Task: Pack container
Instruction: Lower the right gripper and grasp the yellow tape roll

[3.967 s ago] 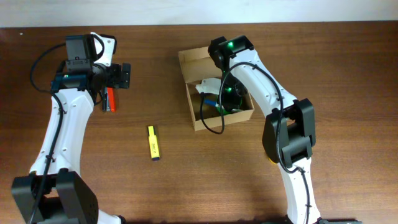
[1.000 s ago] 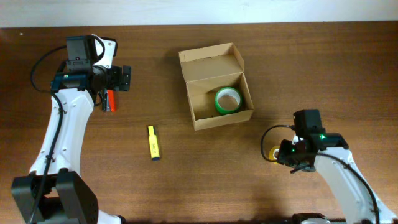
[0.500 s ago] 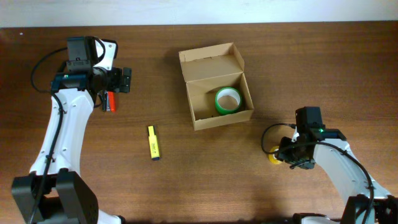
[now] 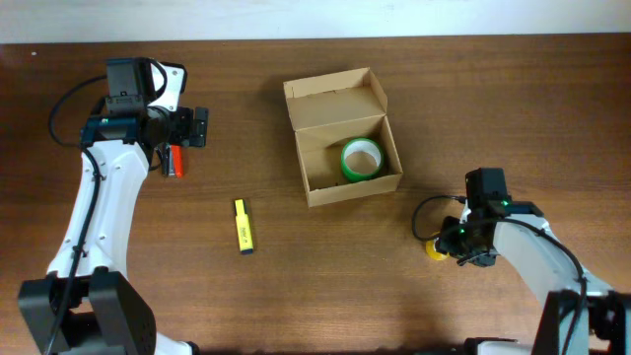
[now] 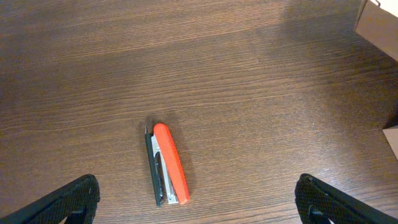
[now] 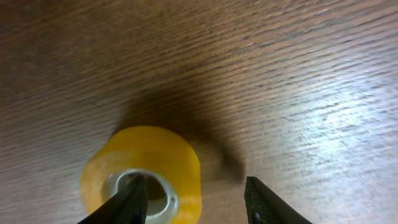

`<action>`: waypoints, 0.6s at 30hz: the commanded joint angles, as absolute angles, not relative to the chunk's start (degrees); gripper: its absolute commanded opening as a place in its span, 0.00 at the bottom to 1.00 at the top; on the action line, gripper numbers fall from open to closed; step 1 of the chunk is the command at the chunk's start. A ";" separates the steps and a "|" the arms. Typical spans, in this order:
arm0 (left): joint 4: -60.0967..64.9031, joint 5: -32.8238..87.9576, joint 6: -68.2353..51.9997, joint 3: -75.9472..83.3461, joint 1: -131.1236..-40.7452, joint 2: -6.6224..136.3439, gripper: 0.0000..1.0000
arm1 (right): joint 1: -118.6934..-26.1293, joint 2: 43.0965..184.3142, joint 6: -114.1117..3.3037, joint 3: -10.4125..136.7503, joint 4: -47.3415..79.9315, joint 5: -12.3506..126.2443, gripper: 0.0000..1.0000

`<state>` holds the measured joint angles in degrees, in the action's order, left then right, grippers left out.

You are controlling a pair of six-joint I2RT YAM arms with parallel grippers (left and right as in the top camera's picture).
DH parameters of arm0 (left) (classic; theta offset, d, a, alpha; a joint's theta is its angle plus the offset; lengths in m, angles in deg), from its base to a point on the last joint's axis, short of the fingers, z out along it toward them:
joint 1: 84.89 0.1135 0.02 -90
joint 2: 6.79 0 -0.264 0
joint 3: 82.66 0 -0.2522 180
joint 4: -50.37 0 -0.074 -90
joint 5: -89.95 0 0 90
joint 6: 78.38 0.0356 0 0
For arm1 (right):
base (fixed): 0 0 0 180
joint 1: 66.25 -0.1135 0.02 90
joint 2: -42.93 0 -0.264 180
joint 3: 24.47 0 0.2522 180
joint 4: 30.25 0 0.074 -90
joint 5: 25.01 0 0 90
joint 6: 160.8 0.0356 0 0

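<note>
The tan cardboard container point(image 4: 317, 106) stands open at the table's middle back, flap lid folded back, with a green tape roll point(image 4: 361, 159) inside. My right gripper point(image 4: 444, 245) is open over a yellow tape roll point(image 4: 434, 247). In the right wrist view one finger sits in the hole of the roll point(image 6: 149, 171) and the other outside its wall; the gripper point(image 6: 196, 199) is not closed on it. My left gripper point(image 4: 193, 124) is open above an orange stapler point(image 4: 175, 159), which lies between its wide-spread fingers point(image 5: 199, 199) in the left wrist view point(image 5: 169, 163).
A yellow highlighter point(image 4: 243, 226) lies on the brown wooden table point(image 4: 325, 276) left of the box. The box's corner shows at the right edge of the left wrist view point(image 5: 379, 25).
Four seconds ago my right arm reached into the box; it has since withdrawn, leaving the green roll inside, and come down over the yellow roll. The left arm has barely moved.
</note>
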<state>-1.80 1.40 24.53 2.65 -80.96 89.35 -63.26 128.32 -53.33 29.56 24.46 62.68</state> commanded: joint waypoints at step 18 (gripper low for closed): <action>-2.02 1.40 25.47 1.67 -80.98 90.03 1.00 | -62.83 130.68 -53.85 33.59 25.51 60.85 0.04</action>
